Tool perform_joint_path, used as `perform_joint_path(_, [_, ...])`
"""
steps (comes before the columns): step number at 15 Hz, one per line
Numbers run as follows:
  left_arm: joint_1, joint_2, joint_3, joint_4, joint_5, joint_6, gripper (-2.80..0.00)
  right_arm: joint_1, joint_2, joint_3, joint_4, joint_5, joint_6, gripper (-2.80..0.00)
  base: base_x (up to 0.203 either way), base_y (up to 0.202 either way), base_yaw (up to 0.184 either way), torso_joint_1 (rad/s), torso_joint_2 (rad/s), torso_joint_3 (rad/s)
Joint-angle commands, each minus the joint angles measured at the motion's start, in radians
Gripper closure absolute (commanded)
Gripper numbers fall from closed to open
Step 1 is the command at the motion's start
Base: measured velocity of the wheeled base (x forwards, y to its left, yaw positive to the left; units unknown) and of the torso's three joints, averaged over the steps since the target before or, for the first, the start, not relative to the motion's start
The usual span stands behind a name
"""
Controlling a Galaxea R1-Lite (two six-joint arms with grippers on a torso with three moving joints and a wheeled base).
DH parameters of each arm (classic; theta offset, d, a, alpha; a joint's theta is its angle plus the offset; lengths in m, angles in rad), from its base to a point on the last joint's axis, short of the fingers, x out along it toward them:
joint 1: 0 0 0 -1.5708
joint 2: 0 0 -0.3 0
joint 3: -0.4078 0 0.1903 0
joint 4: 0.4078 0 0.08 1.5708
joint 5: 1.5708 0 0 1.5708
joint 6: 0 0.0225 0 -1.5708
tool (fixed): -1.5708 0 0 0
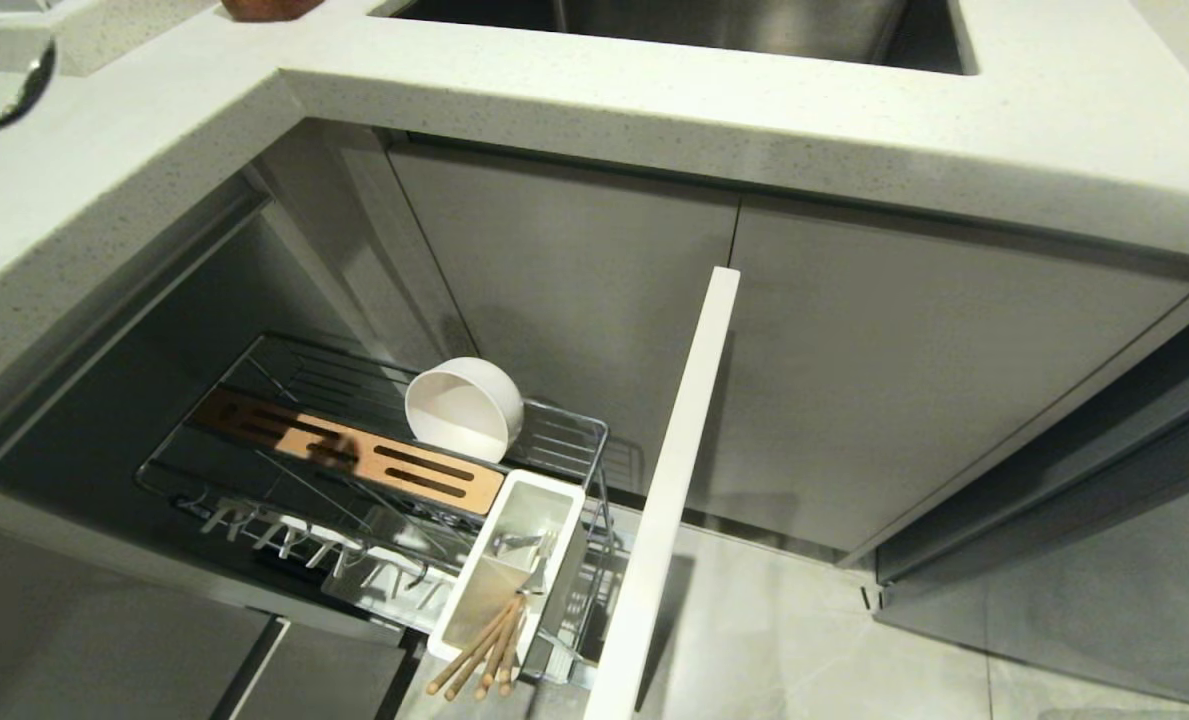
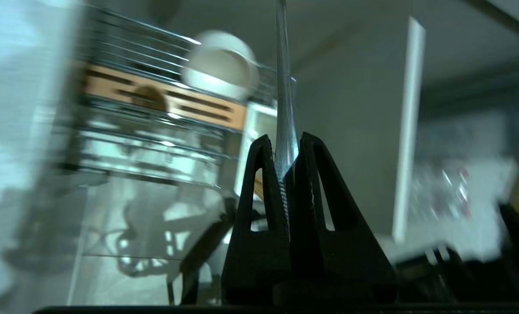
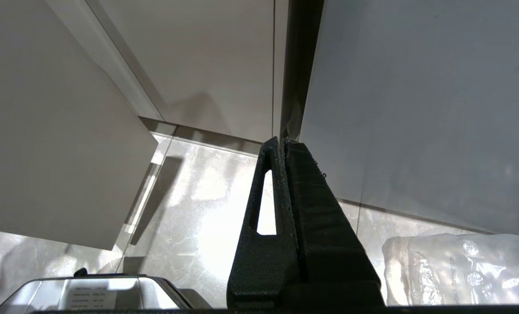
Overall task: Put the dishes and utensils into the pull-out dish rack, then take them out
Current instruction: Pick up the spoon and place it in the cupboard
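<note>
Head view is showing the pull-out dish rack (image 1: 574,440) drawn out from under the counter, its pale cabinet front (image 1: 669,480) standing edge-on beside it. A cream-white bowl (image 1: 464,408) is sitting tipped on its side at the back of the wire basket, just behind the slotted wooden strip (image 1: 354,445). Light-wood chopsticks (image 1: 479,650) are leaning out of the near end of the white utensil caddy (image 1: 509,565), and something metallic is glinting inside it too, though I cannot tell what. No pink plate is showing anywhere.

Neither arm is appearing from the head camera. Over at the left wrist camera, the left gripper (image 2: 286,150) is clamping a slim shiny metal handle (image 2: 285,96) that is sticking straight out past the fingertips; I'm reading it as the spoon, but the far end is cut off, so I cannot confirm that. The rack and bowl are lying ahead of it, blurred. The right gripper (image 3: 281,141) is hanging parked near the floor, fingers pressed together on nothing.

To my eye this is the utensil step, either loading or unloading; which one I cannot tell. If loading, the next move is calling for lining the handle up over the narrow caddy and lowering it clear of the chopsticks before letting go.
</note>
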Motion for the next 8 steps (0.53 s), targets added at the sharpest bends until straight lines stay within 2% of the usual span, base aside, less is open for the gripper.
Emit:
perform_joint_path(1, [-0.12,-0.034,0.041,0.008,-0.004,0.014,0.0,-0.001,0.0,0.002,0.0,0.0,0.0,0.0,0.0,0.0,0.0,0.0,0.0,0.0])
perform_joint_path(3, [-0.176,-0.04,0.115,0.036,-0.002,0.103,0.0,0.001,0.0,0.003,0.0,0.0,0.0,0.0,0.0,0.0,0.0,0.0,0.0,0.0])
perform_joint_path(5, [-0.193,0.008,0.112,0.121,0.02,0.14,0.0,0.0,0.0,0.002,0.0,0.0,0.0,0.0,0.0,0.0,0.0,0.0,0.0,0.0])
perform_joint_path(7, [-0.254,0.046,0.112,0.169,0.098,0.17,0.0,0.0,0.0,0.002,0.0,0.0,0.0,0.0,0.0,0.0,0.0,0.0,0.0,0.0])
perform_joint_path(8, [-0.287,0.07,0.112,0.203,0.15,0.21,0.0,0.001,0.0,0.003,0.0,0.0,0.0,0.0,0.0,0.0,0.0,0.0,0.0,0.0])
